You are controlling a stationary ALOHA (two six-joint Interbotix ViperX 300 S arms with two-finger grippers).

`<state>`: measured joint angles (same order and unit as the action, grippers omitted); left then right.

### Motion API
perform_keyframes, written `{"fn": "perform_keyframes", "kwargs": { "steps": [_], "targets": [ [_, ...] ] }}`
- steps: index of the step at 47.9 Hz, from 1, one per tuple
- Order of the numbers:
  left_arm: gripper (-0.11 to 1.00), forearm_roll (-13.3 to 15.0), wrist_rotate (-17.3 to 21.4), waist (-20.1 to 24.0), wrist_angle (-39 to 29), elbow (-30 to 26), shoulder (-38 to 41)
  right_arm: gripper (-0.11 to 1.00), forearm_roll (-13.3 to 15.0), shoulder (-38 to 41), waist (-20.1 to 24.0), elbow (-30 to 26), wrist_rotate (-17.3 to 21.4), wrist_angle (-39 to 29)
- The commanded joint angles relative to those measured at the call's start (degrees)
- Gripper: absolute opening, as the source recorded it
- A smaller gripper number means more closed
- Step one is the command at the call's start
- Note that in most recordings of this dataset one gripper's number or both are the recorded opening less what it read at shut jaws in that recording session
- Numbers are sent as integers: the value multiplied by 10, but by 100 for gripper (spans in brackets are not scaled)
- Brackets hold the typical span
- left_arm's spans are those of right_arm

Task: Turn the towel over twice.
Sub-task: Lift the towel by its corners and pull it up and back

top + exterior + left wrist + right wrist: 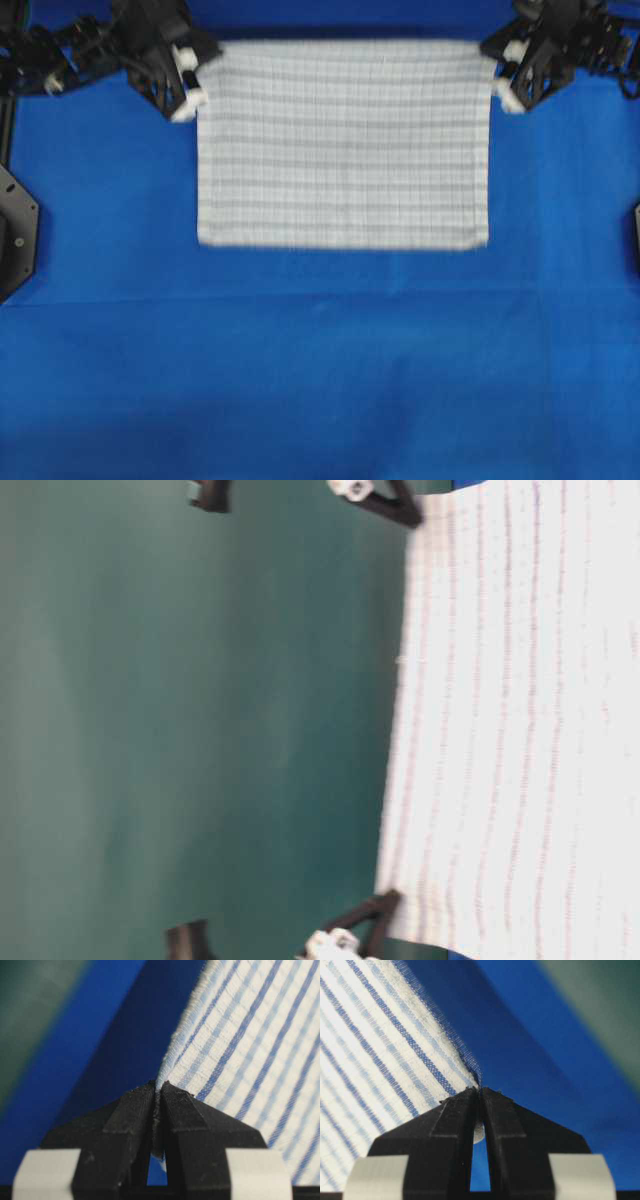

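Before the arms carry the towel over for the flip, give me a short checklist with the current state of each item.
1. Left end effector shut on the towel corner: ok, cloth pinched between its tips in the left wrist view.
2. Right end effector shut on the other far corner: ok, cloth pinched likewise.
3. Both grips on the same edge: ok, the far edge in the overhead view.
4. Towel spread without folds: ok.
5. Blue sheet caught in either grip: no.
6. Near edge free of the table: cannot tell.
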<state>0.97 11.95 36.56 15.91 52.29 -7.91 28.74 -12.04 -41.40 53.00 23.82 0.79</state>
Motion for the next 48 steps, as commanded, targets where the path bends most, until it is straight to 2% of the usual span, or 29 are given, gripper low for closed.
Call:
{"fn": "perform_keyframes", "kwargs": {
  "steps": [1, 13, 29, 33, 38, 48],
  "targets": [
    [2, 1, 11, 13, 6, -23, -23, 8, 12, -34, -17, -25, -1, -9],
    [2, 1, 11, 37, 32, -74, -33, 8, 34, -71, -46, -76, -2, -16],
    [2, 1, 13, 46, 42, -122, -43, 8, 64, -90, -48, -146, -3, -55],
    [2, 1, 18, 47, 41, -125, -54, 8, 66, -93, -48, -153, -2, -58],
    [2, 1, 66, 45, 36, -123, -76, 8, 66, -106, -45, -151, -2, -58],
    [2, 1, 66, 29, 15, -103, -125, 8, 65, -145, -26, -129, 2, -59]
  ]
}}
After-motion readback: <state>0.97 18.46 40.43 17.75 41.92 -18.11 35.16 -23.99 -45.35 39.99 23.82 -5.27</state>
